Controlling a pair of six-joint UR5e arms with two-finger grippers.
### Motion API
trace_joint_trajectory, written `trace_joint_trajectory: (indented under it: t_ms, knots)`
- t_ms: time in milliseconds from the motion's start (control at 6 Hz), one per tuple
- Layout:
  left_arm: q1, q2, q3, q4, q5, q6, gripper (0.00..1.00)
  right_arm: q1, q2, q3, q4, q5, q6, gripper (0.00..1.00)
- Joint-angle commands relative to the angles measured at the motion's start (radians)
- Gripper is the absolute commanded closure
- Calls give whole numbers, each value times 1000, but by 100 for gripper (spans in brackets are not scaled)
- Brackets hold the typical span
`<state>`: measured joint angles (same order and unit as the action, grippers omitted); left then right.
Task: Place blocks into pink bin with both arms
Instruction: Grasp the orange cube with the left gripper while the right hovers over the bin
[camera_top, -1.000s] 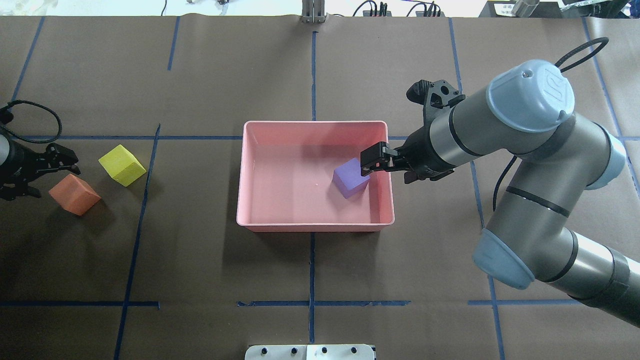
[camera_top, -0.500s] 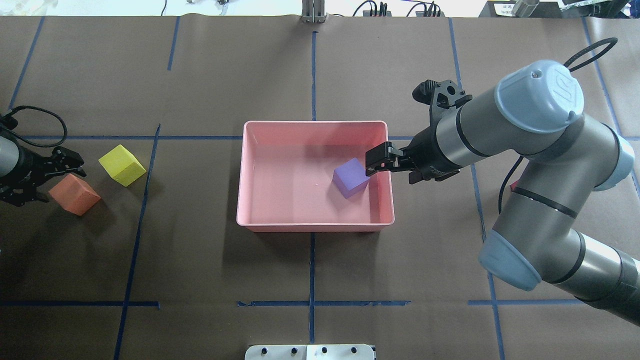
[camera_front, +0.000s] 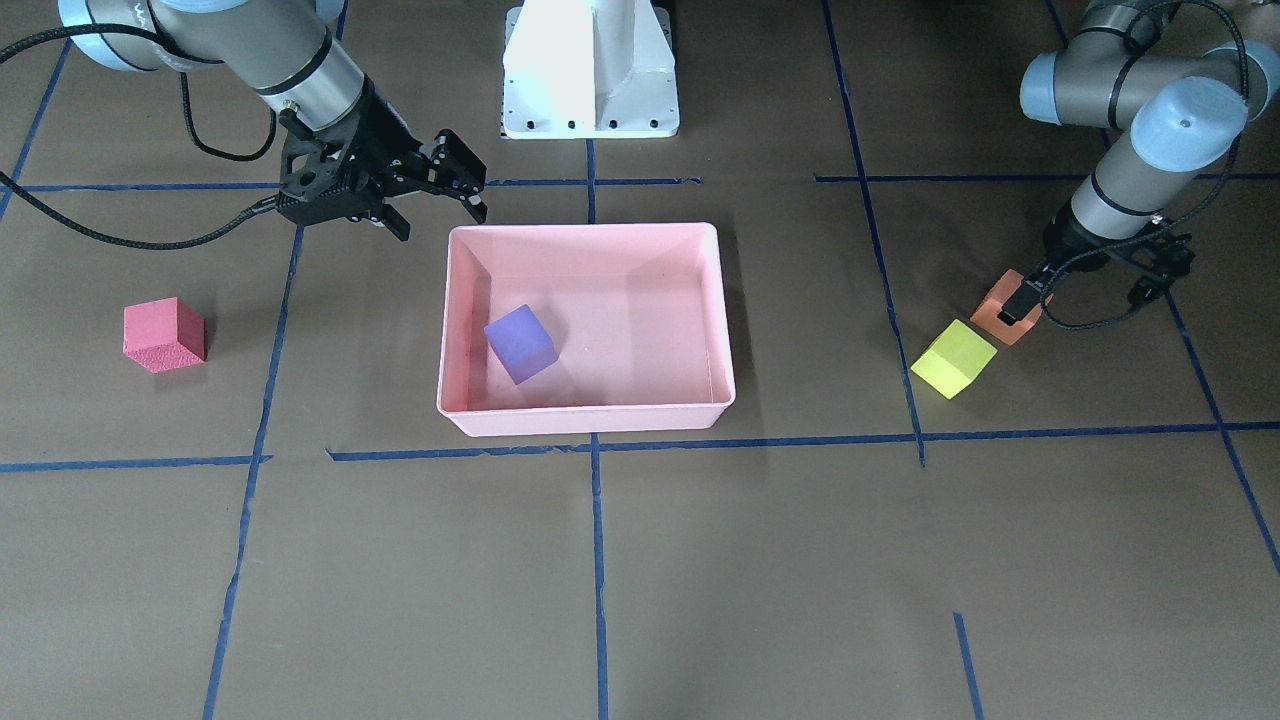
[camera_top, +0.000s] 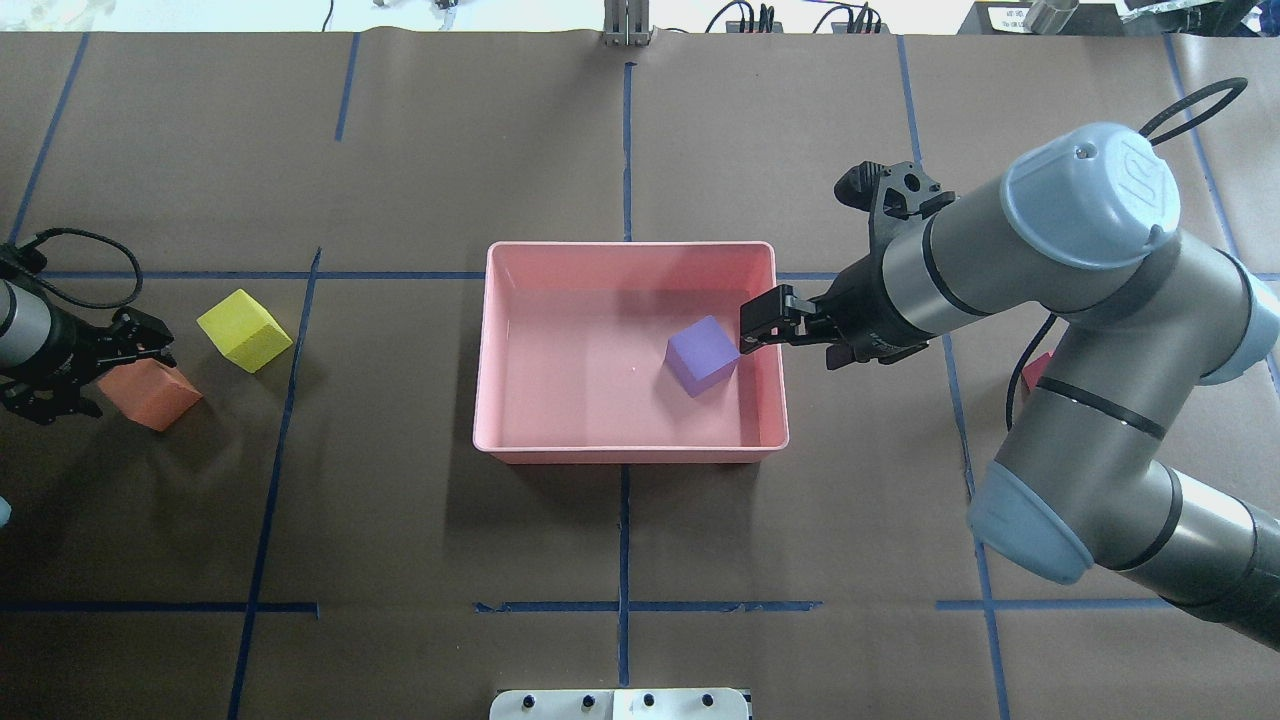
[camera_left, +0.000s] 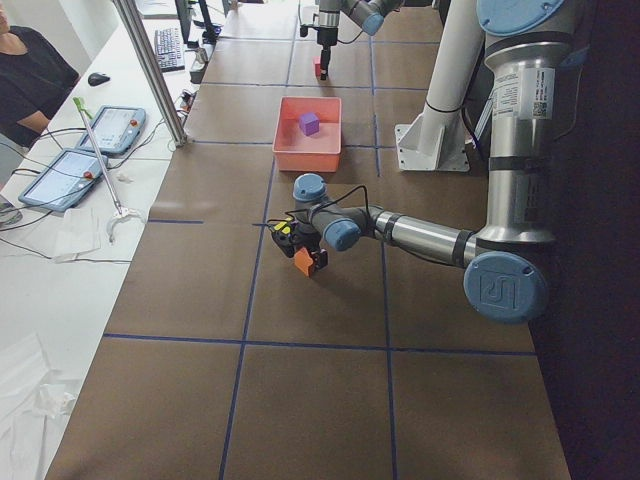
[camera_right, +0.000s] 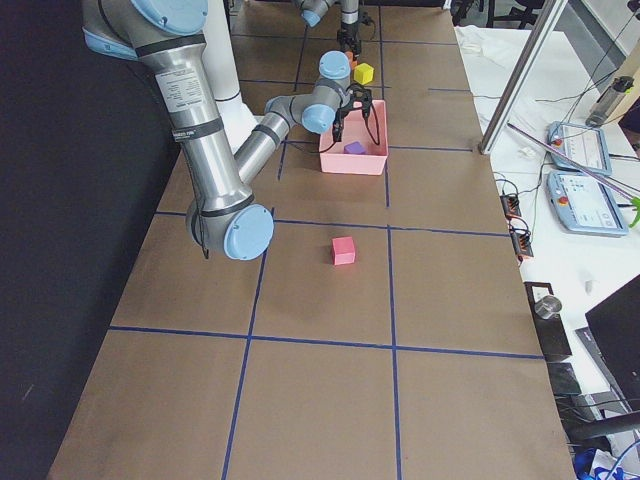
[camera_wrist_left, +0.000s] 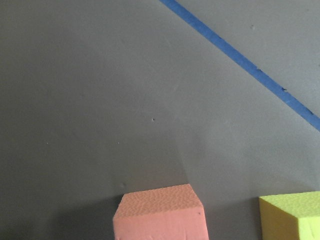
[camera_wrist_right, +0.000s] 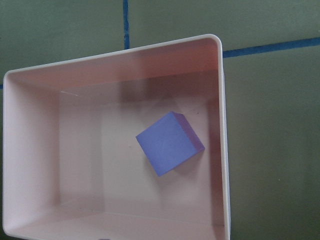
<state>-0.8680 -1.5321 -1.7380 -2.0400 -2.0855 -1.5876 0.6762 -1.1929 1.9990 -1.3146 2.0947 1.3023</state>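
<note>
The pink bin stands mid-table, with the purple block lying in its right part. My right gripper is open and empty, hovering over the bin's right rim just right of the purple block, which also shows in the right wrist view. My left gripper is open and low over the left side of the orange block. The yellow-green block lies close beside it. The red-pink block lies on the table on my right side, mostly hidden behind my right arm in the overhead view.
The white pedestal base stands on the near side of the bin. Blue tape lines cross the brown table cover. An operator and tablets are beside the table's far long edge.
My left gripper has moved down over the orange block's left side. My right gripper has drawn back a little to the right, away from the purple block, which stays in the bin.
</note>
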Motion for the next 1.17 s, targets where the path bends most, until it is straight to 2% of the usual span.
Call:
trace_joint_trajectory:
  t_ms: [0,167,333,500,667,833,1000]
  knots:
    - [38,-3,14,-15,-1,-2,1,3,-10,10,0,-1,0,0]
    - [41,-16,29,-20,-1,-3,30,2,-14,10,0,-2,0,0]
    - [41,-28,34,-20,-2,-3,80,2,-16,10,0,-5,0,0]
    - [35,-60,-25,-17,-14,-5,100,2,-17,7,0,-7,0,0]
    - [35,-59,-169,-3,-27,-38,100,3,-14,7,0,-10,0,0]
    - [41,-147,-231,-2,-40,-202,100,20,-16,9,0,-5,0,0]
    - [123,-313,-224,4,-39,-356,100,38,-16,7,0,-4,0,0]
